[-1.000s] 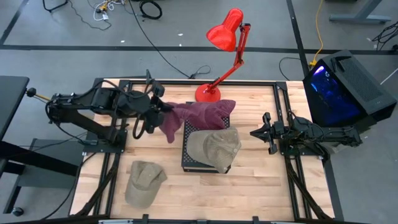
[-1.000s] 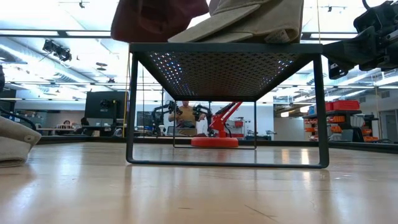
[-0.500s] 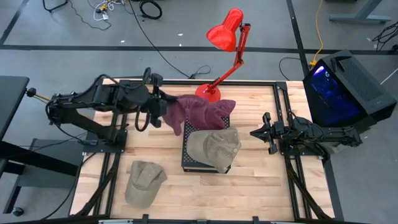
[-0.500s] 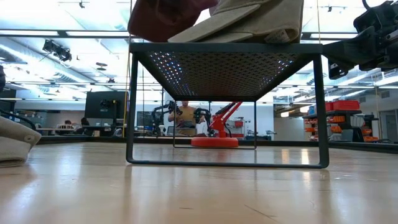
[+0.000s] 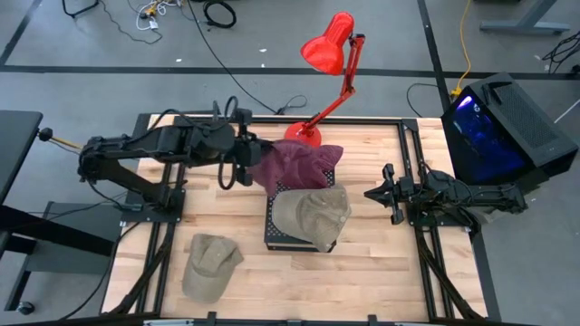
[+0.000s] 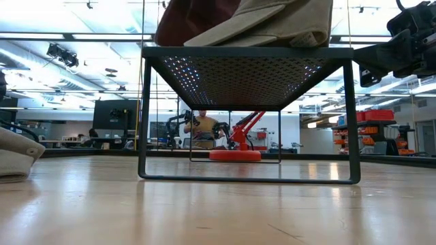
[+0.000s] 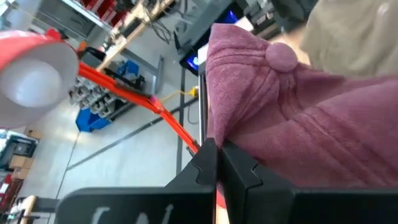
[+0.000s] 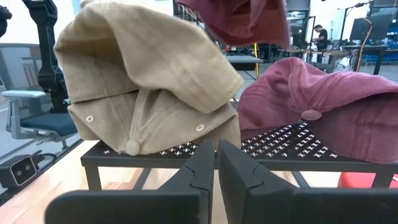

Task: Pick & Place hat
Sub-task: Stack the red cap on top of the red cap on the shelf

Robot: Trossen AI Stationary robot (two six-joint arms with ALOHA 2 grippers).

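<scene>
My left gripper is shut on a maroon hat, which it holds up over the far left corner of the black mesh stand. In the right wrist view this hat hangs above the stand. A second maroon hat lies on the stand's far part, and a tan hat lies on its near part. Another tan hat lies on the table at the near left. My right gripper waits at the table's right side, shut on nothing. My left gripper holds the maroon hat by cloth at its edge, pinched between the two shut fingers, which partly cover the spot. It comes from the table's left, slanting a little downward. The crown with its button reaches away from the fingers, clear of the table.
A red desk lamp stands with its base at the table's far edge, just behind the stand, and its arm leans away from it. A dark computer case stands beyond the right edge. Bare wood shows at the near right.
My left gripper has gone toward the table's right edge and a little toward the far edge, rolling its wrist, and has stayed shut. The held maroon hat has come from beside the stand's left edge to above its far left corner.
</scene>
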